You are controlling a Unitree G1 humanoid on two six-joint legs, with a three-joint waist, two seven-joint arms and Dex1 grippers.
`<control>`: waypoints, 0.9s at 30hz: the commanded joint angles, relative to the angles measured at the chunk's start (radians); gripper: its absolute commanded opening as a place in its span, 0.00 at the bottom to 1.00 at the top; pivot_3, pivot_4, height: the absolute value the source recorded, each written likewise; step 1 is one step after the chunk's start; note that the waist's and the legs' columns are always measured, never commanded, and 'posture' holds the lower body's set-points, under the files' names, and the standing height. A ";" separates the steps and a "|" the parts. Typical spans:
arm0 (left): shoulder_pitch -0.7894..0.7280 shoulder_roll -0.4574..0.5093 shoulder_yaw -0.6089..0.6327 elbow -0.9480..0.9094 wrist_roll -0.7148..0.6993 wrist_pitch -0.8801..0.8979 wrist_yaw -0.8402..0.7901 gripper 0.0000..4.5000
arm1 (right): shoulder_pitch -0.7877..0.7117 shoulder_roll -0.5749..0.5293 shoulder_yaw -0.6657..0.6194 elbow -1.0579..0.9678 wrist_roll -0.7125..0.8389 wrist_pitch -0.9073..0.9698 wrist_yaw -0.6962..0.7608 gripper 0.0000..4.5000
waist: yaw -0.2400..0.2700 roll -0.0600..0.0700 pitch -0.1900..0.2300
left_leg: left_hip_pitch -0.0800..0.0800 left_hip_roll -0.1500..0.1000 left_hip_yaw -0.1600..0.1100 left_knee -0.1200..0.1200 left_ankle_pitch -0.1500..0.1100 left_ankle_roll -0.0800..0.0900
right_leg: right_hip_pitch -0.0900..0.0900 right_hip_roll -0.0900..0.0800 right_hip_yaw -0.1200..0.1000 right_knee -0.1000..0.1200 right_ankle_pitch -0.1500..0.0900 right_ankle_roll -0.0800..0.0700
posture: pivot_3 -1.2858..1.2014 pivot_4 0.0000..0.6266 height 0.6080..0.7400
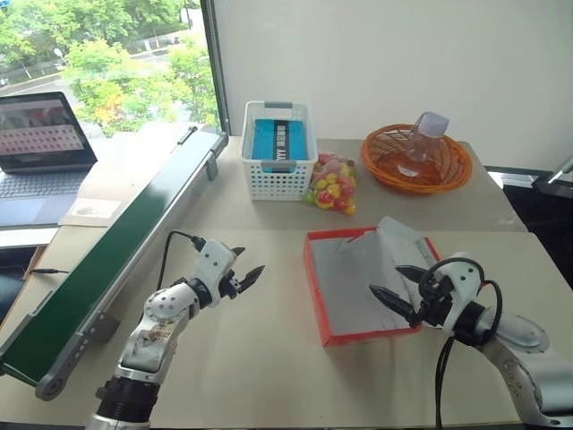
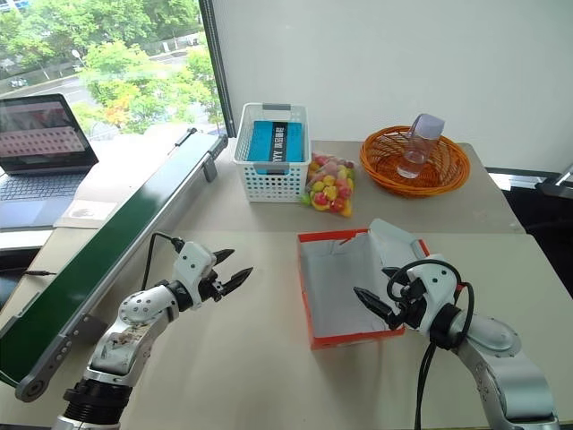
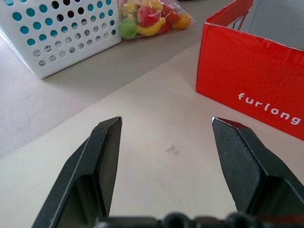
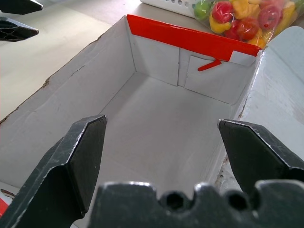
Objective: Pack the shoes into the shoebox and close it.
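Shoebox (image 1: 358,282) seen lying open well back from front edge of table (image 1: 269,358), right of middle, grey-white inside bare, lid folded back on right side. Right gripper (image 1: 394,285) held over box's front right corner, fingers spread, nothing gripped. Left gripper (image 1: 243,269) parted too, hovering over bare tabletop just left of box.

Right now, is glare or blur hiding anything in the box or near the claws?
Head views: the window is bright, but the shoebox interior reads evenly lit. Right wrist view: box floor sharp, right claw soft. Left wrist view: left claw soft up close, tabletop and box lettering legible.
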 commanded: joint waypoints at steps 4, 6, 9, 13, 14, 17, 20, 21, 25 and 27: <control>-0.042 -0.028 0.017 -0.002 -0.006 -0.043 0.022 0.71 | -0.018 0.001 -0.007 0.037 -0.017 -0.071 0.022 0.98 | 0.001 0.000 0.000 | 0.000 0.000 0.000 0.000 0.000 0.000 | 0.000 0.000 0.000 0.000 0.000 0.000 | 0.52 0.24 1.00; -0.050 -0.029 0.016 0.000 -0.005 -0.041 0.020 0.71 | -0.013 -0.012 -0.014 0.051 -0.027 -0.083 0.036 0.98 | 0.001 0.000 0.000 | 0.000 0.000 0.000 0.000 0.000 0.000 | 0.000 0.000 0.000 0.000 0.000 0.000 | 0.52 0.24 1.00; -0.101 -0.041 0.028 -0.033 -0.043 0.017 0.021 0.71 | -0.006 -0.056 -0.057 0.059 -0.022 -0.076 0.063 0.98 | 0.002 0.000 0.000 | 0.000 -0.001 0.000 0.000 0.000 0.000 | 0.000 0.000 0.000 0.000 0.000 0.000 | 0.52 0.24 1.00; -0.249 -0.037 0.064 -0.016 -0.042 0.066 0.059 0.71 | -0.150 -0.147 -0.150 -0.045 0.140 0.101 0.037 0.98 | -0.001 0.000 0.001 | 0.000 -0.001 0.000 0.001 0.000 0.000 | 0.000 0.000 0.000 0.001 0.001 0.001 | 0.52 0.24 1.00; -0.291 -0.038 0.079 -0.008 -0.048 0.074 0.069 0.71 | -0.207 -0.177 -0.159 -0.060 0.173 0.143 0.030 0.98 | -0.002 -0.001 0.001 | 0.000 0.000 0.000 0.002 0.000 0.000 | 0.000 0.000 0.000 0.001 0.001 0.002 | 0.52 0.24 1.00; -0.377 -0.032 0.105 0.004 -0.047 0.093 0.094 0.71 | -0.353 -0.235 -0.146 -0.065 0.219 0.239 0.000 0.98 | -0.008 -0.001 0.001 | 0.000 0.000 0.000 0.002 0.001 0.000 | 0.000 0.002 0.001 0.000 0.001 0.005 | 0.52 0.24 1.00; -0.428 -0.025 0.134 -0.002 -0.053 0.130 0.118 0.71 | -0.477 -0.262 -0.070 -0.035 0.183 0.263 -0.017 0.98 | -0.008 -0.002 0.001 | 0.001 -0.001 -0.001 0.000 0.000 0.000 | 0.002 0.002 0.001 -0.001 0.004 0.007 | 0.52 0.24 1.00; -0.441 -0.020 0.142 -0.003 -0.051 0.157 0.131 0.71 | -0.514 -0.259 -0.035 -0.020 0.163 0.259 -0.021 0.98 | -0.007 -0.002 0.001 | 0.000 -0.001 -0.001 0.000 0.000 0.000 | 0.001 0.002 0.001 -0.001 0.004 0.007 | 0.52 0.24 1.00; -0.459 -0.011 0.176 -0.017 -0.041 0.228 0.191 0.71 | -0.602 -0.202 0.079 0.034 0.119 0.233 -0.018 0.98 | -0.007 -0.003 0.002 | -0.004 -0.001 -0.001 0.000 0.000 0.001 | -0.002 0.002 0.001 -0.001 0.004 0.009 | 0.52 0.24 1.00; -0.452 0.002 0.197 -0.038 -0.040 0.246 0.209 0.71 | -0.632 -0.160 0.149 0.069 0.081 0.210 -0.011 0.98 | -0.007 -0.003 0.002 | -0.004 -0.002 -0.002 0.000 0.000 0.001 | -0.001 0.002 0.000 -0.001 0.005 0.009 | 0.52 0.24 1.00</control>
